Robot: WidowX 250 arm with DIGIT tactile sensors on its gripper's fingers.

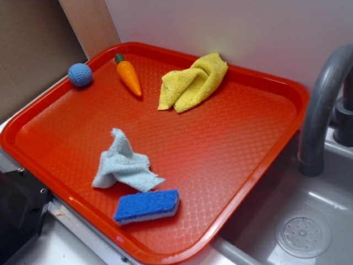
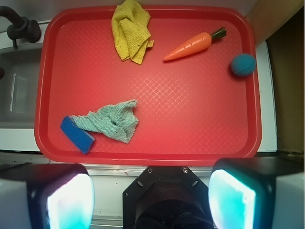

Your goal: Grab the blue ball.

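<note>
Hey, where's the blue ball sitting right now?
In the exterior view the blue ball rests against the red tray's far left rim, just left of the toy carrot.

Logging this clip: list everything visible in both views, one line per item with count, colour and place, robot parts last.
tray: 1, red, on the counter beside the sink
blue ball: 1, medium blue, textured, on the tray's rim at a far corner
toy carrot: 1, orange with green top, lying on the tray near the ball
yellow cloth: 1, crumpled, far side of the tray
pale green cloth: 1, crumpled, near side, touching the sponge
sponge: 1, blue with white underside, near edge of the tray
faucet: 1, grey, over the sink
sink: 1, grey, with round drain
gripper: 1, black, fingers wide apart, off the tray, holding nothing
</note>
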